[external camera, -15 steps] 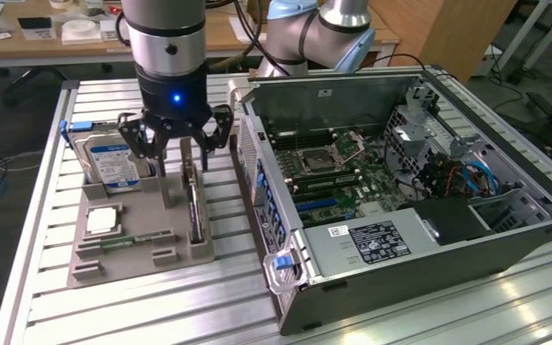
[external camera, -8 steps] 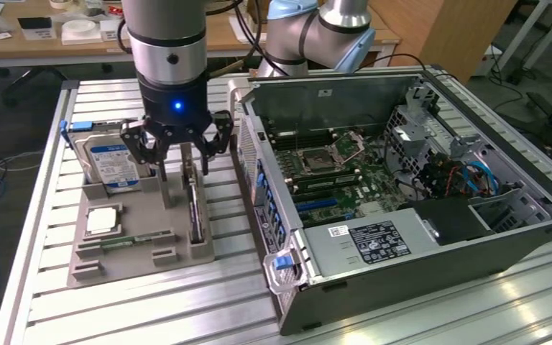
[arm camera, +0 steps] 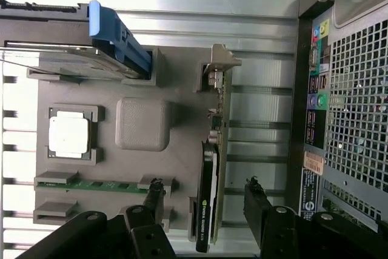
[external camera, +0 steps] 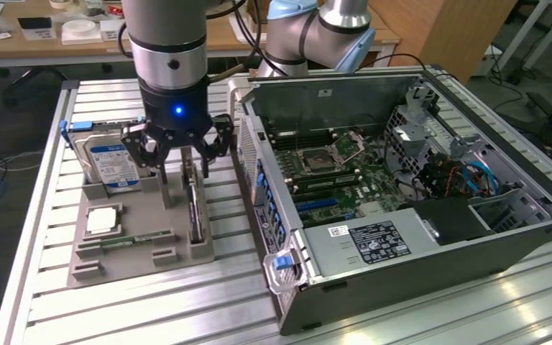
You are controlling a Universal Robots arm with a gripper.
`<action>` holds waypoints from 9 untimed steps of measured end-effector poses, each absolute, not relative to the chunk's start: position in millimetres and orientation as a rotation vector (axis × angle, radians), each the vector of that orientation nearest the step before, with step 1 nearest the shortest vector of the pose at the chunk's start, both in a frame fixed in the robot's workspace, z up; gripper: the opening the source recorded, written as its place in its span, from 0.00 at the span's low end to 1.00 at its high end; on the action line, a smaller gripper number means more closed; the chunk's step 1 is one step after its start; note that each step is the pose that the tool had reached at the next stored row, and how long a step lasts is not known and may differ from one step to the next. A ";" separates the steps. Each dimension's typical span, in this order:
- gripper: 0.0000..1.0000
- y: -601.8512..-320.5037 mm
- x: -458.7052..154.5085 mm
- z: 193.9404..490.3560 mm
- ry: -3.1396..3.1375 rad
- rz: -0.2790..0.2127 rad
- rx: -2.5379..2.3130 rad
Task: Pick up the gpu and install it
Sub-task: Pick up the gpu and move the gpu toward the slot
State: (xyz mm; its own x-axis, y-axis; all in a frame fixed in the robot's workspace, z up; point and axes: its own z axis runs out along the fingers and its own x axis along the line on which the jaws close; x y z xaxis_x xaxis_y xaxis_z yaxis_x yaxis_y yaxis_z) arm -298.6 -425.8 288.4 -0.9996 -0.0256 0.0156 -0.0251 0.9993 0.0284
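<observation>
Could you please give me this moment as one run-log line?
phase: pre-grasp | gripper: open, straddling gpu, no contact | gpu: on edge in grey holder | computer case: open

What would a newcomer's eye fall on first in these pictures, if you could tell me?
Most striking is the opened computer case on the exterior view's right, its motherboard laid bare. On that view's left, the open gripper hangs over the gpu, which stands on edge in a grey tray, one finger on either side without touching. The hard drive with its blue label stands upright in the same tray.
</observation>
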 end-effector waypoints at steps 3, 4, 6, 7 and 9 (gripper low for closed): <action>0.65 -428.6 -298.6 286.6 -3.125 -0.044 0.041; 0.65 -428.7 -298.7 286.0 -3.125 -0.044 0.041; 0.65 -428.8 -298.7 284.8 -3.125 -0.044 0.042; 0.65 -428.8 -298.6 284.2 -3.125 -0.044 0.042; 0.65 -428.9 -298.6 282.6 -3.125 -0.044 0.044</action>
